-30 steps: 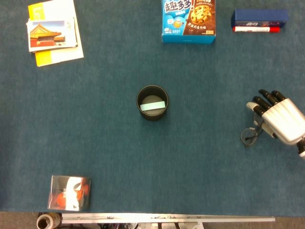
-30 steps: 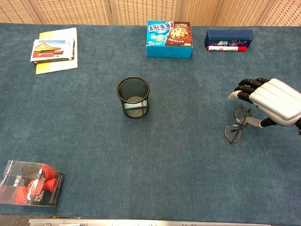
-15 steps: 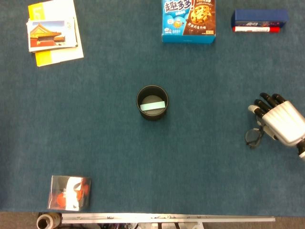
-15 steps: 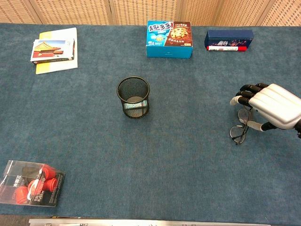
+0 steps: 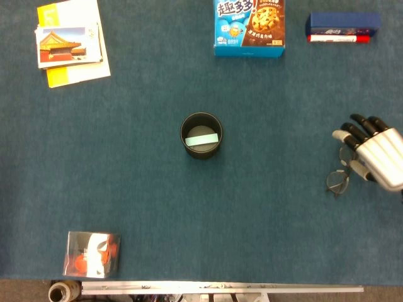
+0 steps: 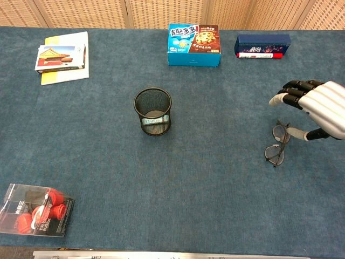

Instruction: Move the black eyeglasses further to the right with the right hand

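Note:
The black eyeglasses (image 5: 338,182) (image 6: 277,144) lie on the blue table cloth at the right side, lenses toward the left. My right hand (image 5: 376,155) (image 6: 318,109) hovers just right of and above them, fingers spread apart from the thumb, gripping nothing. The thumb tip (image 6: 294,131) ends close beside the upper lens; whether it touches the frame cannot be told. My left hand shows in neither view.
A black mesh cup (image 6: 152,111) stands mid-table. A blue cookie box (image 6: 194,37) and a dark blue box with a red marker (image 6: 262,45) sit at the back. Booklets (image 6: 60,57) lie back left, a clear packet (image 6: 35,210) front left.
The glasses slid a little further right with the hand. The hand then rose and drew off to the right, leaving the glasses lying on the cloth.

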Controlling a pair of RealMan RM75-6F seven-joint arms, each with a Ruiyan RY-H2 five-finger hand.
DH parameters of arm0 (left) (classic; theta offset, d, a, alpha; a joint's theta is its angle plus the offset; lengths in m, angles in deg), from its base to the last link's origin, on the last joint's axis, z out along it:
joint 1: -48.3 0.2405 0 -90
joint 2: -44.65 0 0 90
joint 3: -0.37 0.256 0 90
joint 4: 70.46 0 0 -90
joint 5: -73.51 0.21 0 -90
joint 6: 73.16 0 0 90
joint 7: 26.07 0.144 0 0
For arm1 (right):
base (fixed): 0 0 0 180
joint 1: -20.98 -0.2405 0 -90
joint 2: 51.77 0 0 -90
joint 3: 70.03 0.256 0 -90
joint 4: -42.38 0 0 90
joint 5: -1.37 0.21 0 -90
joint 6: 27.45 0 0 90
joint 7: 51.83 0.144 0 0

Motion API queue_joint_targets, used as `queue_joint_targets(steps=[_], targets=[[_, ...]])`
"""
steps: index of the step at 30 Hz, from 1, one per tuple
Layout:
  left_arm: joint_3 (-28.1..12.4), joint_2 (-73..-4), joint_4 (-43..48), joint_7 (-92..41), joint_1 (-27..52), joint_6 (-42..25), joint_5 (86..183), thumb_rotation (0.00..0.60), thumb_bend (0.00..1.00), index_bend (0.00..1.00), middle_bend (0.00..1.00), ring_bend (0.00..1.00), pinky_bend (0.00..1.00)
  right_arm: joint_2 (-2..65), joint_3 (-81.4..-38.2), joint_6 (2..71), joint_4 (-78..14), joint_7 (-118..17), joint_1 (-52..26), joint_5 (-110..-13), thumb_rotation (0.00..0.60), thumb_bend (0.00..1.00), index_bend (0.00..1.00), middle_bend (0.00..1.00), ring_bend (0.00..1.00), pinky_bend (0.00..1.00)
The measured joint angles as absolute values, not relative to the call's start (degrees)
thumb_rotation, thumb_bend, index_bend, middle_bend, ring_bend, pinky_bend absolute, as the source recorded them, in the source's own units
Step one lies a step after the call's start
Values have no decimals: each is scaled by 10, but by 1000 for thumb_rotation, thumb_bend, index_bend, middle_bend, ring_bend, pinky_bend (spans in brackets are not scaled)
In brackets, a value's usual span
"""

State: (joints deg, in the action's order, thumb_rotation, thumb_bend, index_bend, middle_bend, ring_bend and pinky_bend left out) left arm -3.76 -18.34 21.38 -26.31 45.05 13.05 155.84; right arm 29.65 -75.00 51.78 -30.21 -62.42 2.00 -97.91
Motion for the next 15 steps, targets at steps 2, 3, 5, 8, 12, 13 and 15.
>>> queue_joint_targets(steps=[2, 3, 5, 8, 12, 13, 15], targets=[[-37, -185, 211, -264, 451, 134, 1563, 600, 482, 527, 375, 414, 515, 278, -746, 543, -331, -620, 29, -979, 600, 204, 307, 316, 186, 301], [-37, -186, 210, -265, 451, 136, 1565, 600, 482, 527, 375, 414, 515, 265, -742, 561, -350, -617, 36, -978, 600, 205, 307, 316, 186, 300], [-38, -188, 206, -268, 450, 139, 1569, 600, 482, 527, 376, 415, 514, 244, -736, 589, -378, -611, 49, -974, 600, 205, 306, 316, 186, 300], [-38, -191, 202, -268, 449, 139, 1570, 600, 482, 527, 376, 415, 514, 214, -725, 636, -413, -594, 75, -964, 600, 205, 307, 316, 186, 300], [-38, -192, 202, -262, 448, 136, 1568, 600, 482, 527, 376, 415, 514, 185, -712, 677, -433, -555, 108, -943, 600, 204, 307, 316, 186, 301], [-38, -193, 202, -260, 448, 136, 1568, 600, 482, 527, 376, 415, 514, 181, -710, 682, -434, -547, 114, -939, 600, 204, 307, 316, 186, 301], [-38, -194, 202, -257, 447, 136, 1569, 600, 482, 527, 376, 415, 514, 177, -705, 690, -434, -530, 123, -932, 600, 204, 306, 316, 186, 300]])
